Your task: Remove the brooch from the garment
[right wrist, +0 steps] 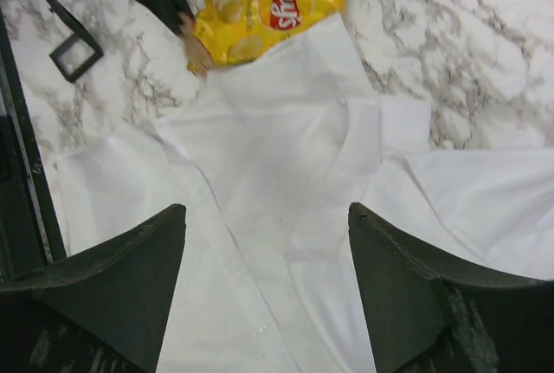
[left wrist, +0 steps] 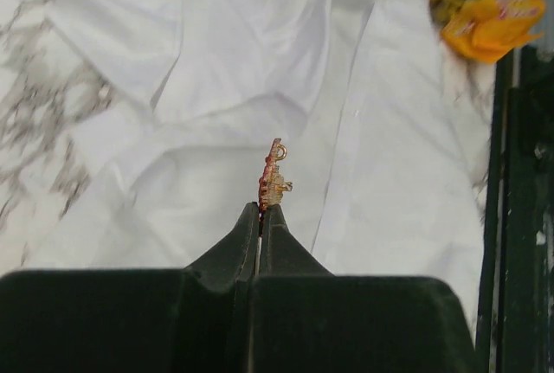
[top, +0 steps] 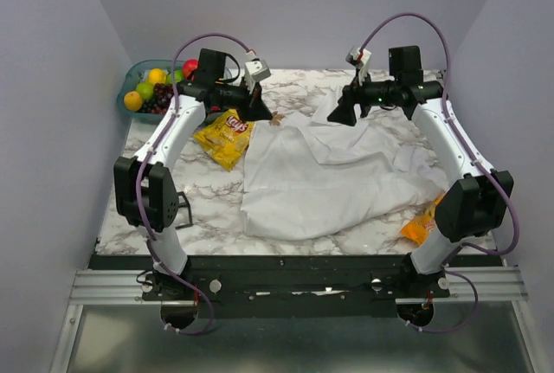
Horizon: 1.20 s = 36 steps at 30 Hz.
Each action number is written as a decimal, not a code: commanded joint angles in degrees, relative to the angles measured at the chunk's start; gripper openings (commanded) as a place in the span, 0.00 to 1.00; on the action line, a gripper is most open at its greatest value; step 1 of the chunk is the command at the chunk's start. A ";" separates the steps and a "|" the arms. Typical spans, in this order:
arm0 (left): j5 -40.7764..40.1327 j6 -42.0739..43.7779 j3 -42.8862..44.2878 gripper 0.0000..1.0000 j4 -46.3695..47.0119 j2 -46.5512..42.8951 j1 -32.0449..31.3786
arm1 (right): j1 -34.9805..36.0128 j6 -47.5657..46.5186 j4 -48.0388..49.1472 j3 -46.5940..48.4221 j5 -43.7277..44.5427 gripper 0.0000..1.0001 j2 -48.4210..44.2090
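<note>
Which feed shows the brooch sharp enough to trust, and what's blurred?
Left wrist: brooch sharp between the shut fingers, orange packet top right blurred. Top external: brooch only a speck. Right wrist: chip bag slightly soft, lighting even.

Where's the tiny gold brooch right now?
The left gripper pinches the brooch at the white shirt's far-left corner, beside the yellow chip bag in the top view.

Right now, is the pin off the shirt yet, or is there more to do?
Nearly done. The pin looks free of the shirt: the left gripper pinches it, clear of the cloth. The right gripper hangs open over the shirt, holding nothing. Left to do: probably set the pin down.
</note>
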 commanded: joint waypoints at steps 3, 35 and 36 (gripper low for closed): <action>-14.70 31.58 0.98 0.00 -40.69 -10.01 9.11 | -0.26 -5.35 -3.06 -7.83 5.98 0.84 -5.27; -52.85 51.56 -43.32 0.00 -32.39 -30.59 17.13 | -0.17 -0.95 0.02 -8.01 3.43 0.89 -0.89; -52.77 51.64 -43.58 0.00 -31.77 -30.85 17.13 | -0.17 -1.04 -0.16 -8.01 3.61 0.89 -0.71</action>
